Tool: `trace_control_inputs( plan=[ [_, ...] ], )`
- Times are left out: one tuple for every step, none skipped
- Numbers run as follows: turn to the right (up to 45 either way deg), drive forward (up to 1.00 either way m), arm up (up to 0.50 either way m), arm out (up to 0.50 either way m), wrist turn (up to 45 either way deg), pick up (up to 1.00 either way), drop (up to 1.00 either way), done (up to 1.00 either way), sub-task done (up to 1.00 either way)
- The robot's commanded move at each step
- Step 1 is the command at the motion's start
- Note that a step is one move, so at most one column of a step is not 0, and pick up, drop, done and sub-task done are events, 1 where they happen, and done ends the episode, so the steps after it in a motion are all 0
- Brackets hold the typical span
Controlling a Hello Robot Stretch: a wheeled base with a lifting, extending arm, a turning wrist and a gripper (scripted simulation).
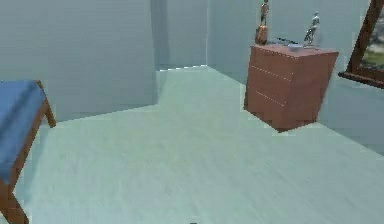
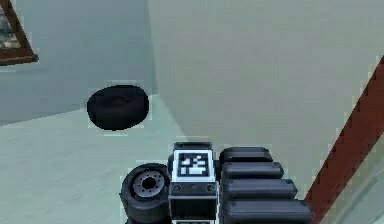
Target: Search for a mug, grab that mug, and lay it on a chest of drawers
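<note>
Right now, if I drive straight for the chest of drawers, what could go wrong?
The chest of drawers carries a brown statuette, a grey statuette and a flat grey thing on top, so anything laid there could knock one over. I cannot tell whether the gripper holds anything, so heading there may be premature. A black tyre-like thing lies on the floor on the arm's side and might catch a turn.

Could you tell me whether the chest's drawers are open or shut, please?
Shut: the drawer fronts of the chest of drawers lie flush, with none pulled out.
</note>
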Motion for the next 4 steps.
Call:
trace_control_inputs(
  plan=[
    [0.0, 1.0, 0.0, 0.0, 0.0, 0.0, 0.0, 0.0, 0.0],
    [0.0, 1.0, 0.0, 0.0, 0.0, 0.0, 0.0, 0.0, 0.0],
    [-3.0, 0.0, 0.0, 0.0, 0.0, 0.0, 0.0, 0.0, 0.0],
    [0.0, 1.0, 0.0, 0.0, 0.0, 0.0, 0.0, 0.0, 0.0]
  ],
)
